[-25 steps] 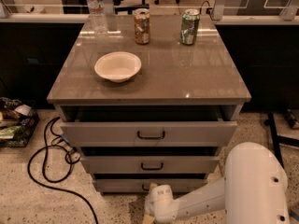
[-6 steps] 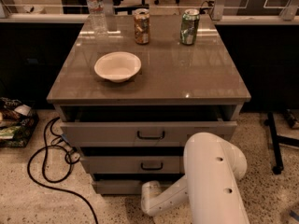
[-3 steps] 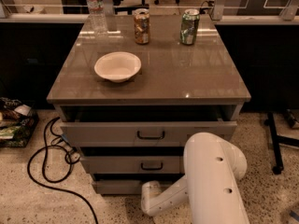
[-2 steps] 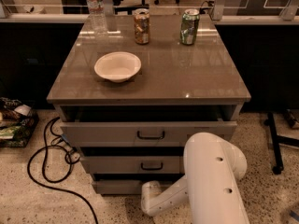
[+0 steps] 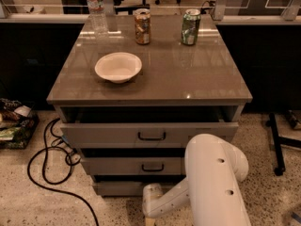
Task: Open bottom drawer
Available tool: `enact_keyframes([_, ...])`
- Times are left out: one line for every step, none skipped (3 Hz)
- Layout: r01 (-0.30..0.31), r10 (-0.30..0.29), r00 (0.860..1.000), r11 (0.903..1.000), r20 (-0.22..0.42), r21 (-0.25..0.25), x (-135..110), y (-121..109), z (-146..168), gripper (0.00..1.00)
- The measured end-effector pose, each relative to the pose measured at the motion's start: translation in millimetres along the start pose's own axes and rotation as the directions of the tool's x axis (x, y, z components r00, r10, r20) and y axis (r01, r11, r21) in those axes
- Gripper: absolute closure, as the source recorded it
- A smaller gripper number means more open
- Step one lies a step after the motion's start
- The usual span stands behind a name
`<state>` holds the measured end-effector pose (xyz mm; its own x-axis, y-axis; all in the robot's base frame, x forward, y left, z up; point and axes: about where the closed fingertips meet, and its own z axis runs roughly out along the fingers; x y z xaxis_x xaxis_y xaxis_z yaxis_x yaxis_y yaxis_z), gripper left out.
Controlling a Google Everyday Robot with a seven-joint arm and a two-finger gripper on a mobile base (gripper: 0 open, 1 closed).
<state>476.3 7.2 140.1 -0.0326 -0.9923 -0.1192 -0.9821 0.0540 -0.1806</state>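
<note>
— Down by the floor, under the other two fronts, sits the bottom drawer [image 5: 117,188]. Only the left stretch of its grey panel shows.
— And the gripper [image 5: 150,219]?
— Low, right in front of that panel near its middle, running off the lower edge of view. Whether it's open or closed on anything, I can't tell.
— So what would make this step go well?
— I'd say it wants a square hold on the small bar handle. Then a straight, level pull back toward the robot, no lifting or twisting, so the drawer doesn't bind on its runners.
— Can you see the handle?
— No, the white arm [image 5: 211,182] covers where it should be. I can't tell either whether the drawer is shut or a touch out.
— Anything in the way?
— The middle drawer [image 5: 117,165] and top drawer [image 5: 108,134] above stand slightly forward, so the wrist has little headroom. A black cable [image 5: 29,166] lies on the floor to the left, well apart.
</note>
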Motion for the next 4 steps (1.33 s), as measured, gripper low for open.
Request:
enact_keyframes([0.000,0.000,1.000,1.0000,0.000,0.000,0.0,0.0,0.0,0.00])
enact_keyframes([0.005,-0.005,1.000,1.0000,-0.016,0.000,-0.8,-3.0,-2.3,0.00])
enact_keyframes([0.038,-0.038,0.998,0.9993,-0.040,-0.001,-4.9,-18.7,-4.6,0.00])
enact_keyframes([0.038,-0.038,0.998,0.9993,-0.040,-0.001,-4.9,-18.6,-4.6,0.00])
